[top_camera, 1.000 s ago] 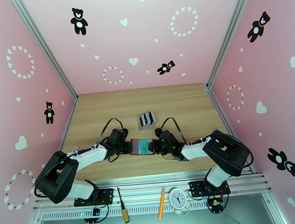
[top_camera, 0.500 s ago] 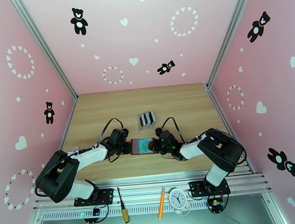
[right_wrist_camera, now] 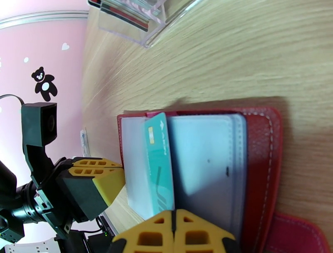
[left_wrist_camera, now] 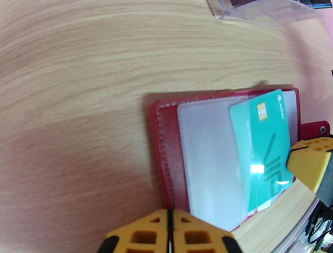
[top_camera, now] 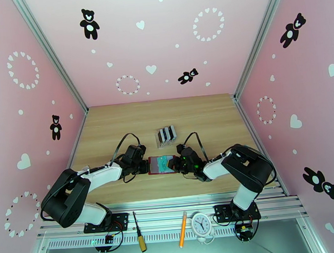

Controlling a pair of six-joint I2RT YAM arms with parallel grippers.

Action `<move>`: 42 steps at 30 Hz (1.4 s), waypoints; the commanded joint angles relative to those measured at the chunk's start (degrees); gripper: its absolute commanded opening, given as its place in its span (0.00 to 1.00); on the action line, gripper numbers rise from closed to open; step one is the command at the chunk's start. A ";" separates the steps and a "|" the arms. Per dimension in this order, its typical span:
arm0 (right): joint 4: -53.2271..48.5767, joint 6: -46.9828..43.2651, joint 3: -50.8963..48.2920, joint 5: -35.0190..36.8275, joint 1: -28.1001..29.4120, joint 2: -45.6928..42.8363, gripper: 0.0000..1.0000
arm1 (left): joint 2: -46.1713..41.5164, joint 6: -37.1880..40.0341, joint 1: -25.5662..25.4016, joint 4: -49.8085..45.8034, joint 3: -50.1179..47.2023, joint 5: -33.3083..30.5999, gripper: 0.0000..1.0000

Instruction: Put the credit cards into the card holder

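Observation:
The dark red card holder point(top_camera: 155, 165) lies open and flat on the wood between both arms, its greyish clear pockets up point(left_wrist_camera: 164, 145) point(right_wrist_camera: 262, 174). A teal credit card point(left_wrist_camera: 260, 145) point(right_wrist_camera: 158, 166) sits partly inside a pocket, its chip end showing. My left gripper point(top_camera: 147, 165) point(left_wrist_camera: 170, 218) is shut, its tips resting on the holder's left edge. My right gripper point(top_camera: 175, 163) point(right_wrist_camera: 174, 218) is shut too, its tips against the card's outer end; one yellow finger point(left_wrist_camera: 310, 162) touches the card. More credit cards stand in a clear rack point(top_camera: 166, 135).
The clear slotted rack point(left_wrist_camera: 266, 10) point(right_wrist_camera: 133, 18) stands just beyond the holder, close to both wrists. On the front rail lie a screwdriver point(top_camera: 139, 237), an orange pen point(top_camera: 183, 228) and a small clock point(top_camera: 201, 223). Pink walls enclose the table.
My left gripper's jaws have come together at the holder's left edge. The right arm has shifted slightly left with its shut tips at the teal card.

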 commanded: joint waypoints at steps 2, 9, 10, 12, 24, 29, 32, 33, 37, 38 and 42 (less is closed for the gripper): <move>-0.18 0.49 -0.52 0.14 -0.11 2.31 0.00 | 1.42 0.98 -1.12 -0.05 0.80 1.38 0.11; -0.92 0.36 1.04 -0.19 0.50 2.79 0.00 | 1.65 0.80 -1.23 -0.07 0.94 1.53 0.10; -1.07 0.31 1.17 -0.17 0.59 2.82 0.00 | 1.65 0.84 -1.24 -0.10 0.93 1.43 0.10; -1.56 0.34 1.51 -0.18 0.68 2.69 0.00 | 1.52 0.80 -1.26 -0.10 0.88 1.36 0.10; -8.47 -2.12 3.10 -0.02 1.21 0.37 0.10 | 1.88 0.76 -1.26 -0.58 1.26 0.65 0.10; -16.39 -5.08 4.71 1.36 1.22 -2.98 0.26 | 2.21 0.75 -1.23 -0.52 1.34 0.86 0.10; -25.32 -8.60 7.56 3.18 1.46 -5.99 0.35 | 2.22 0.76 -1.28 -0.27 1.36 1.44 0.09; -28.41 -10.06 8.91 3.64 1.57 -6.70 0.37 | 2.23 0.75 -1.23 -0.18 1.35 1.67 0.09; -40.88 -15.45 14.73 6.85 2.42 -8.12 0.40 | 2.06 0.75 -1.24 0.59 1.06 2.99 0.09; -43.58 -16.43 16.12 7.89 2.62 -7.99 0.40 | 1.96 0.76 -1.31 0.85 1.04 3.36 0.09; -51.78 -19.18 20.91 12.19 3.79 -6.52 0.41 | 1.50 0.75 -1.74 1.43 0.90 4.08 0.09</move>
